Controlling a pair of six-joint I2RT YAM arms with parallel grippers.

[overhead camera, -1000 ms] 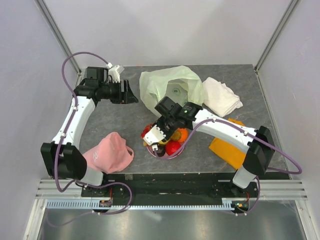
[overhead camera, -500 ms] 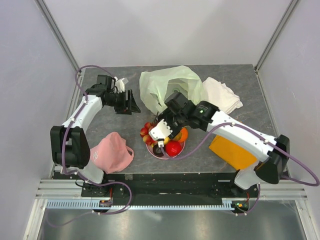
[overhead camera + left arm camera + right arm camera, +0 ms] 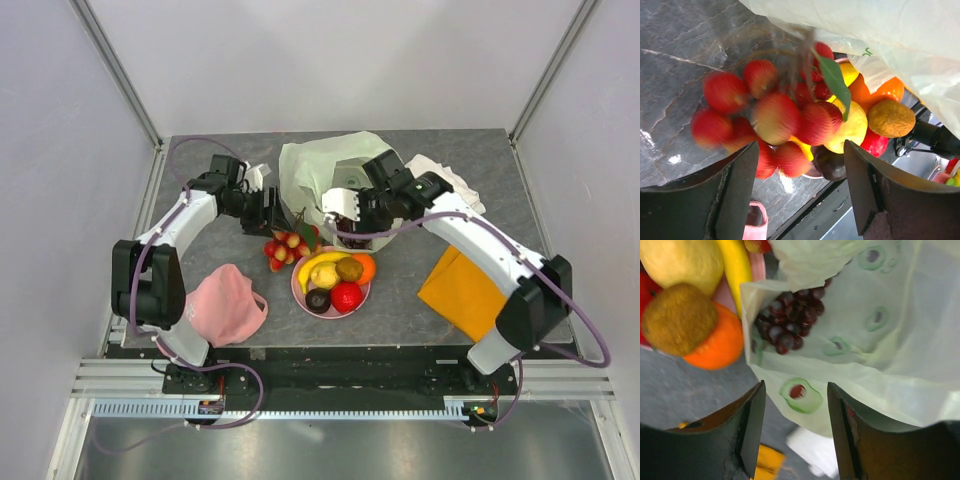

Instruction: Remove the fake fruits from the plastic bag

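Note:
The pale green plastic bag (image 3: 335,160) lies at the back of the table, with a dark grape bunch (image 3: 790,320) inside near its mouth. My right gripper (image 3: 338,206) (image 3: 796,389) hovers open over the bag's edge, nothing between its fingers. A red-yellow berry cluster (image 3: 285,248) (image 3: 765,117) sits on the table left of the pink plate (image 3: 299,290). On the plate rest a banana (image 3: 318,262), an orange (image 3: 366,268), a red apple (image 3: 347,296) and a dark plum (image 3: 318,298). My left gripper (image 3: 268,212) (image 3: 801,150) is open just behind the berries, not touching them.
A yellow fruit (image 3: 324,275) and a brown one (image 3: 348,268) also lie on the plate. A white folded cloth (image 3: 445,190) sits right of the bag, an orange cloth (image 3: 460,290) at front right, and a pink cap (image 3: 225,305) at front left.
My right gripper has left the plate and swung back to the bag's mouth. The berry cluster now lies beside the plate. My left gripper has come in toward the bag and berries.

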